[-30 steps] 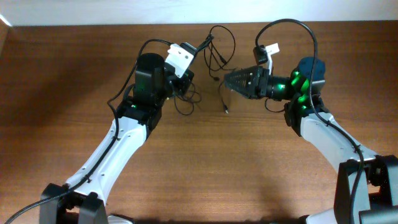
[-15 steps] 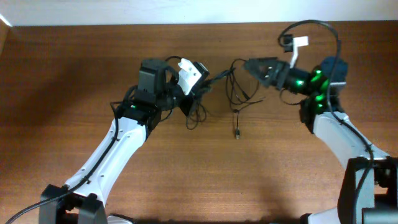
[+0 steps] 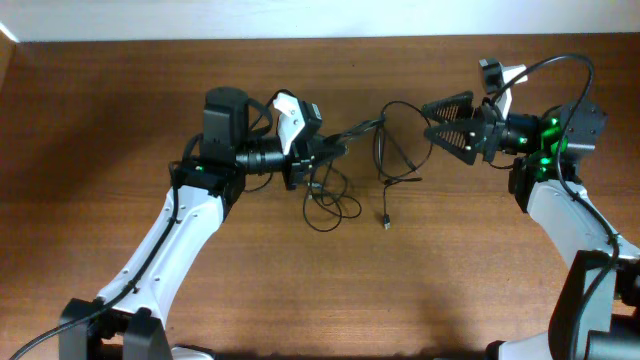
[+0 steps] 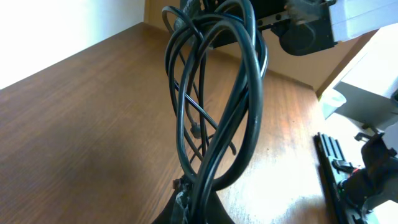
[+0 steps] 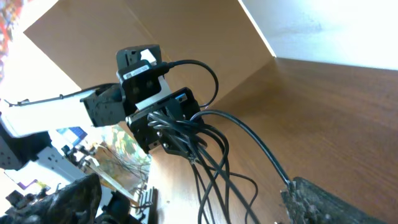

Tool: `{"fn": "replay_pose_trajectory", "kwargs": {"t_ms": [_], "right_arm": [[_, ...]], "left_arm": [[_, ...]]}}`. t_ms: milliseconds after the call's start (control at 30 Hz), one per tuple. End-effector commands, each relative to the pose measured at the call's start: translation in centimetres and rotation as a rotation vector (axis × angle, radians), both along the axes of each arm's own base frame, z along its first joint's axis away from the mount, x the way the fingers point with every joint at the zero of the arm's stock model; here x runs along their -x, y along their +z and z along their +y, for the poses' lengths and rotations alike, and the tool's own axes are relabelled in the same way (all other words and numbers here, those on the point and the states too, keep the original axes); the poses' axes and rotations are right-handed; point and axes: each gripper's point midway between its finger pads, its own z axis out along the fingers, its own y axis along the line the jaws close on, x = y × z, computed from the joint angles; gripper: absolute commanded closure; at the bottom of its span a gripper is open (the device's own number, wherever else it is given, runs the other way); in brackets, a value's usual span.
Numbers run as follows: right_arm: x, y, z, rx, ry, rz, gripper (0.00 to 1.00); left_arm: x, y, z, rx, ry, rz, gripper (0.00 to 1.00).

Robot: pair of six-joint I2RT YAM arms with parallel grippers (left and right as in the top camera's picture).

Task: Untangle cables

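Overhead view: tangle of thin black flexible cables (image 3: 380,150) at the far middle of the brown wooden table (image 3: 300,290), long axis stretched left to right between the two arms. Left end clamped tight in the closed black-and-white left gripper (image 3: 318,152); strands fanning rightward from there into an open loop just short of the right gripper (image 3: 432,122). Loose coils sagging onto the wood on the near side of the left gripper; one free end pointing toward the near edge, small plug (image 3: 386,222) at its tip.

Right gripper's jaws spread wide, mouth facing left toward the loop. From the right wrist, one strand of the cables (image 5: 205,155) reaching up to one of its fingers (image 5: 323,199); touching or just short, cannot tell.

From the left wrist, cables (image 4: 252,93) rising in tall narrow loops, pinch point cut off at the bottom edge. Separate cords impossible to count where crossed.

Wide stretch of wood on the near side of the tangle; far table edge and white wall (image 3: 200,20) close behind it.
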Motion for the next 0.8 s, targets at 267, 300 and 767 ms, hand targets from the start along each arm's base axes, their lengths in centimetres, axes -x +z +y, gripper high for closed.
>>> {"fn": "replay_pose_trajectory", "kwargs": {"t_ms": [267, 300, 767], "right_arm": [[0.6, 0.6, 1.5, 0.006, 0.050, -0.020, 0.12], [0.5, 0.6, 1.5, 0.008, 0.046, -0.039, 0.11], [-0.9, 1.0, 1.2, 0.017, -0.043, -0.195, 0.10]], "left_arm": [[1.8, 2.2, -0.4, 0.066, -0.097, -0.026, 1.00], [2.1, 2.3, -0.4, 0.075, -0.112, -0.024, 1.00], [3.8, 1.3, -0.3, 0.070, -0.170, 0.027, 1.00]]}}
